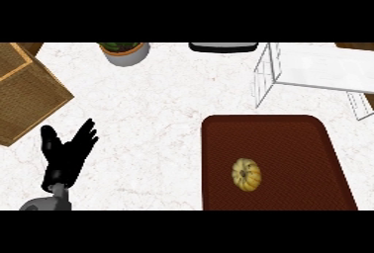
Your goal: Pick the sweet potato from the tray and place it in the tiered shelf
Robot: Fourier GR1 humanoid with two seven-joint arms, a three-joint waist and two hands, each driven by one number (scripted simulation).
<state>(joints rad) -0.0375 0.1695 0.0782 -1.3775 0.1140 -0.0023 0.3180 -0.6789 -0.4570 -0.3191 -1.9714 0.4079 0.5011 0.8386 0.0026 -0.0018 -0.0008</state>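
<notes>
My table [146,99] is white marble. A woven basket stands at its left edge, a potted plant [124,51] stands at the back, beside perhaps a dark appliance [223,47].

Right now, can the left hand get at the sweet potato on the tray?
Probably, though not easily. The left hand rests open at the view's left, and the sweet potato lies far across on the tray. Bare counter between, nothing blocking. The right hand isn't in view.
</notes>
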